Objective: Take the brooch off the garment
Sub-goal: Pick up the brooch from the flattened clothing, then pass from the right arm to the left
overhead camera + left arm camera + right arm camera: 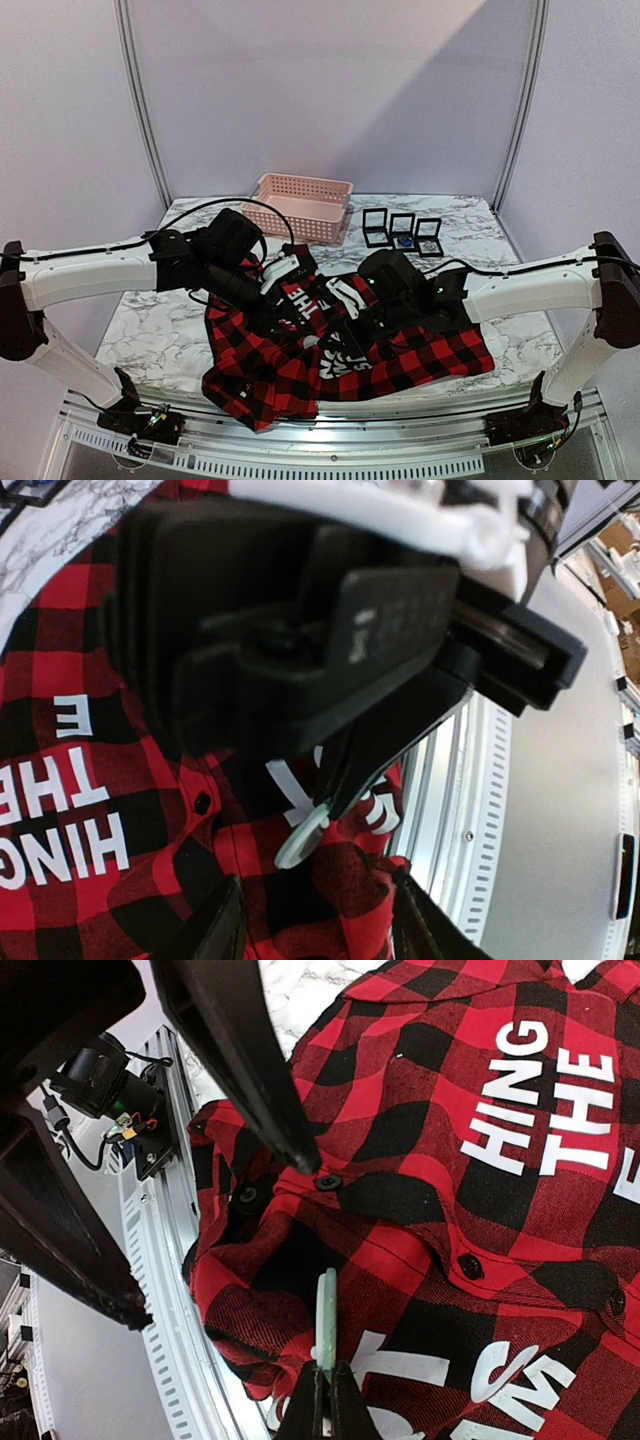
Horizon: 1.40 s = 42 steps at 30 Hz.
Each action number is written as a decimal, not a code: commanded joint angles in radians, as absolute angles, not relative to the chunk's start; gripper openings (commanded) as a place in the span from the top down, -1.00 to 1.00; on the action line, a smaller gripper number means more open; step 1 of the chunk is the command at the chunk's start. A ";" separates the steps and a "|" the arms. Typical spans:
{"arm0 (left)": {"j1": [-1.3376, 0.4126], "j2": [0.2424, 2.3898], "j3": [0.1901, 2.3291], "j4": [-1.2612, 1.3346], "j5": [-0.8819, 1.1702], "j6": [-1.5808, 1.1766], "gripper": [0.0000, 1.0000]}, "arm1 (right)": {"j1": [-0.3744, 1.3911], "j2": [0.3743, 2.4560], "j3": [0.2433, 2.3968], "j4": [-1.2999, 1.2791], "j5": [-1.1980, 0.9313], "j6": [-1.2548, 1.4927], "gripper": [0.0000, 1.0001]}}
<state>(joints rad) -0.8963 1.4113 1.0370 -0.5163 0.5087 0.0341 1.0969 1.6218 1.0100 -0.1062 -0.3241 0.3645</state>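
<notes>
The garment (400,360), a red-and-black plaid shirt with white block lettering (540,1100), lies rumpled on the marble worktop (470,225). The brooch (326,1320) is a thin pale disc, seen edge-on over a dark fold near the shirt's front edge. The right hand (325,1405) pinches it between closed fingers. Just beside it the left hand (320,935) is spread open, one finger pressing the cloth.

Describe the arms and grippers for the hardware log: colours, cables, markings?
The left arm and right arm match: white link shells, black joints and bases, and a loose black cable along each. The left gripper and right gripper have black bodies with white plastic trim and slim black fingers. The left base shows small red and green wires. Raised marks on the right gripper are unreadable.
</notes>
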 commanded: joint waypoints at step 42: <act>-0.862 1.514 1.055 -0.475 0.673 -0.029 0.27 | 1.089 1.479 0.971 -0.041 -0.350 0.399 1.00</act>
